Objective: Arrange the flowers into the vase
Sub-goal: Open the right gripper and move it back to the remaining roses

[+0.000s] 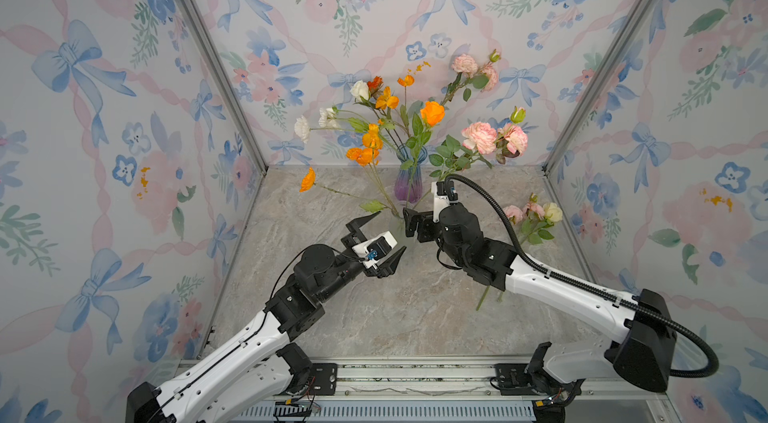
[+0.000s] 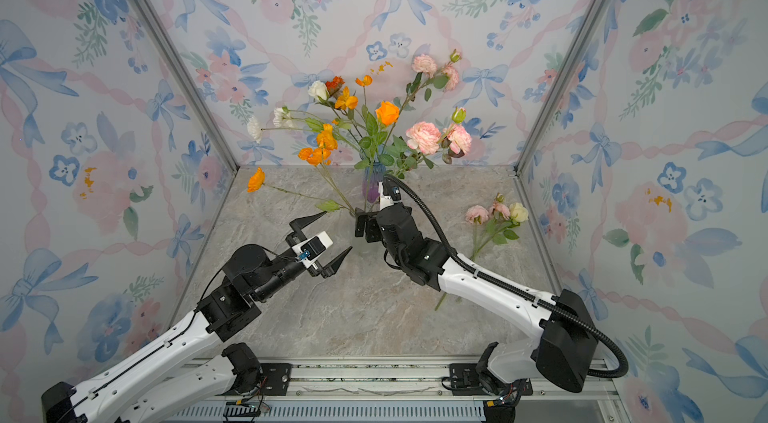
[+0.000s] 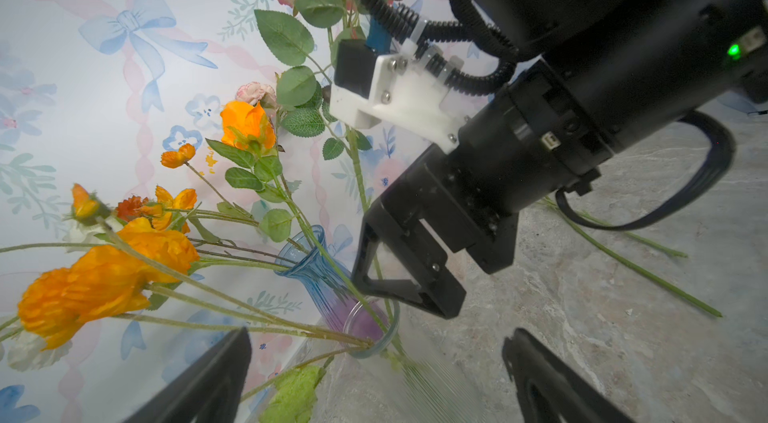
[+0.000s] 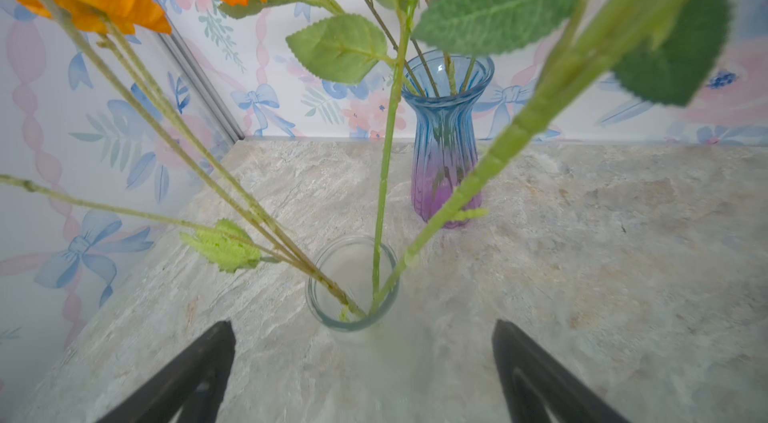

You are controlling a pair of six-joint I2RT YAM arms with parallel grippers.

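Now the left gripper [image 1: 392,230] and right gripper [image 1: 409,222] both gape wide, empty, near the flowers [image 1: 365,155] in the clear vase [image 4: 314,301].

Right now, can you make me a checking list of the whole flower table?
Surface: marbled table, no spills seen.
Job's things: blue-purple vase at the back and clear vase in front of it both hold standing flowers; two loose sprays lie flat on the table at the right.
Clutter: nothing seen.
Grippers: left pincer open, empty; right pincer open, empty, facing the clear vase.
Cables: black ribbed hose loops out on the right.
Surroundings: flowery wallpaper walls on three sides; metal rail in front.
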